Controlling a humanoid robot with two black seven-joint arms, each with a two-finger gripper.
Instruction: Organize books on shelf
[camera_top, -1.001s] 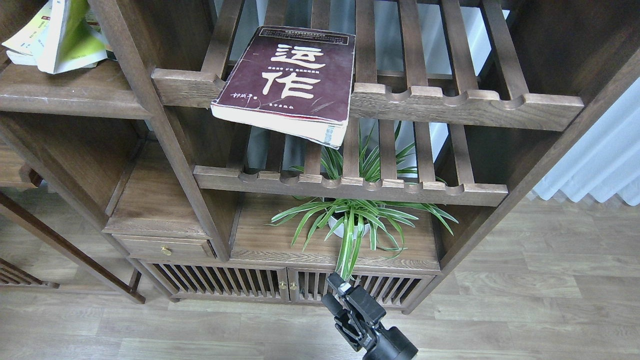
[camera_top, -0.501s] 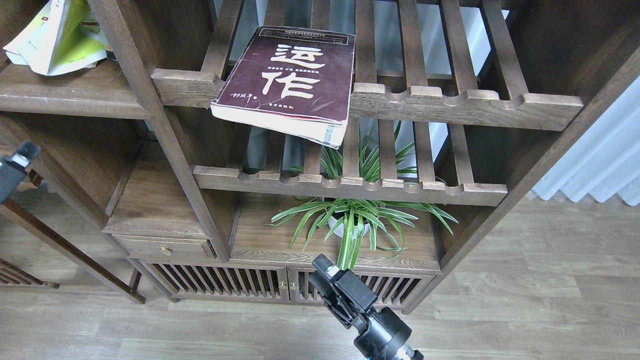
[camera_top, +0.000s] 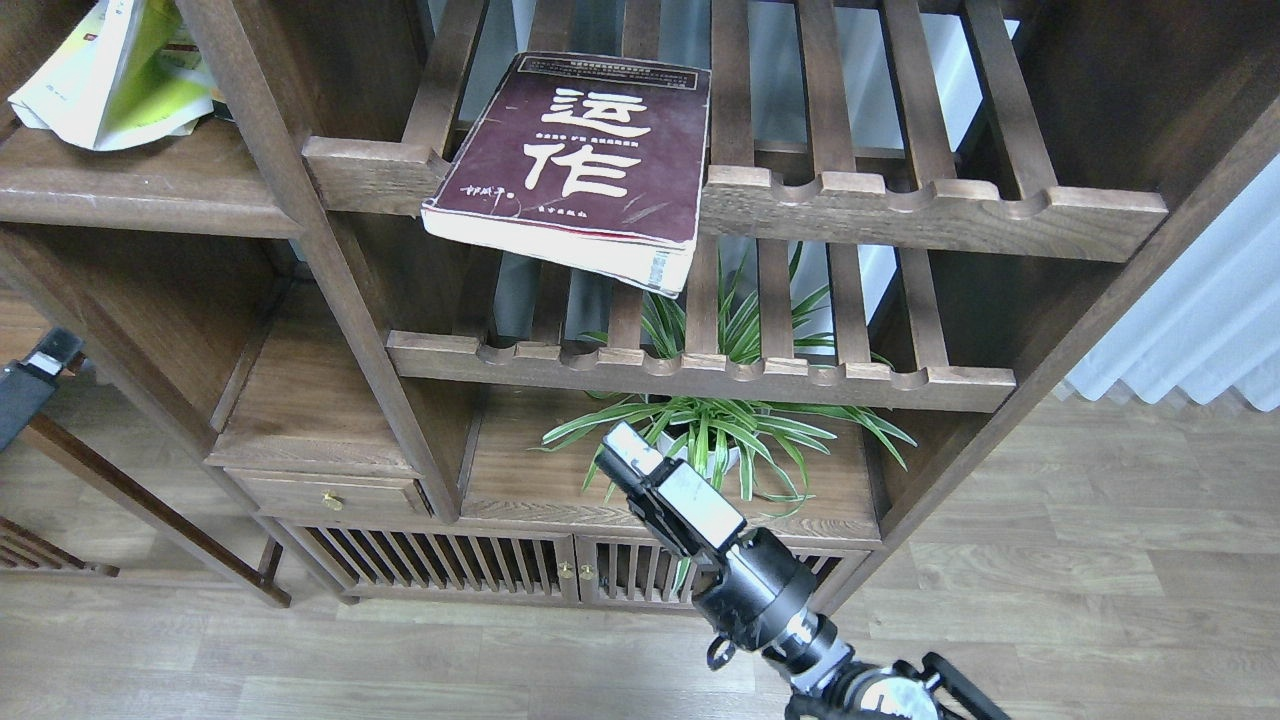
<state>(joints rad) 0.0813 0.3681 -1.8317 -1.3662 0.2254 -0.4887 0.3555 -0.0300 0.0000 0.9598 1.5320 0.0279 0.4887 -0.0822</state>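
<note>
My right tool (camera_top: 628, 455) is a boxy black block with glossy faces and pale tip patches on a round black wrist with a silver ring, while my left tool (camera_top: 45, 360) is black with a white mark.

Maroon book (camera_top: 578, 160), front cover: large white Chinese characters 运作, one above the other; smaller white lines between and below them, too small to read

The yellow-green book (camera_top: 110, 75) and left gripper (camera_top: 45, 355) are cut off by the frame's edges
</note>
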